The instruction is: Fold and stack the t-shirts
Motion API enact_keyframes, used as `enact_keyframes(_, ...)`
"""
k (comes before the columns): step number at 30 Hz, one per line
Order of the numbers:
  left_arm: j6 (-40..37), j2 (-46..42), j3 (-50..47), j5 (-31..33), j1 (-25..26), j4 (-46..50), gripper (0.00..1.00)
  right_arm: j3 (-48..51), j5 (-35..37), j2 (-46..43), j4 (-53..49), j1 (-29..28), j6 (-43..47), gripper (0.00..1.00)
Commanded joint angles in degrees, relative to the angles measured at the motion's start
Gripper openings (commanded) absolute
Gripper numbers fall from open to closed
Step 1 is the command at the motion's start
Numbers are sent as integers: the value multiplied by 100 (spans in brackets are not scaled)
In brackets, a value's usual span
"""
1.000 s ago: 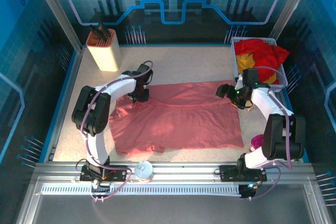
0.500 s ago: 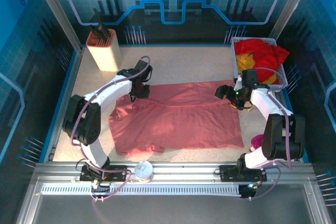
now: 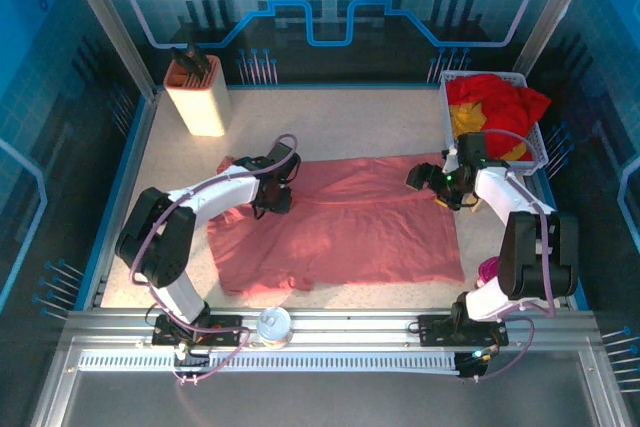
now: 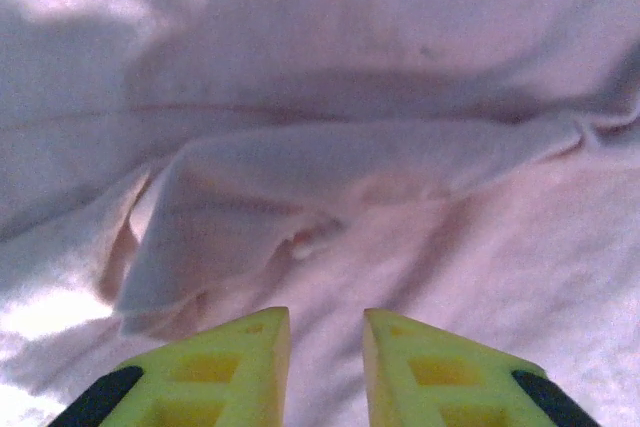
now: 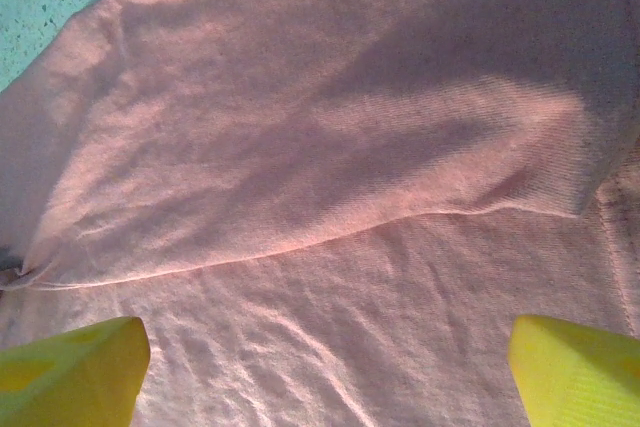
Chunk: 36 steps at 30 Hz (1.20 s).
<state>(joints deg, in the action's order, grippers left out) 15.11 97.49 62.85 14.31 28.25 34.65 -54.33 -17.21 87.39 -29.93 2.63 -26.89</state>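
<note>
A large salmon-pink t-shirt (image 3: 340,222) lies spread flat in the middle of the table. My left gripper (image 3: 274,197) is low over its upper left part, beside a folded ridge of cloth (image 4: 300,172). Its yellow fingers (image 4: 250,357) stand a narrow gap apart and the left gripper (image 4: 327,319) is open with nothing pinched. My right gripper (image 3: 430,179) hovers over the shirt's upper right corner, where a sleeve fold (image 5: 330,147) lies. The right gripper (image 5: 325,339) is wide open. Red (image 3: 495,102) and yellow (image 3: 466,119) t-shirts lie bunched in the white basket (image 3: 445,107).
A beige holder with dark handles (image 3: 198,97) stands at the back left. A white roll (image 3: 273,324) sits on the front rail. A small magenta thing (image 3: 489,270) lies by the right arm's base. Blue walls ring the table.
My left gripper swung out toward the back, then came nearer and to the right over the shirt's upper left, and its jaws parted slightly. The cloth there shifted. The right arm barely moved.
</note>
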Motion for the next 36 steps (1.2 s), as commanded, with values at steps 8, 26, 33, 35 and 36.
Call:
enact_keyframes(8, -10, 523, 164, 331, -9, -289, 31, 41, -96, -21, 35, -76, 73, 93)
enact_keyframes(26, 9, 686, 298, 649, -16, -315, 18, 36, -107, -30, 31, -78, 76, 93)
enact_keyframes(33, 42, 588, 332, 664, -13, -47, 3, 28, -122, 16, 47, -71, 81, 93)
enact_keyframes(35, 113, 486, 323, 635, -7, 127, 0, 36, -129, 17, 49, -73, 81, 93)
enact_keyframes(36, 169, 426, 324, 578, 8, 229, 0, 37, -125, 17, 49, -71, 84, 93)
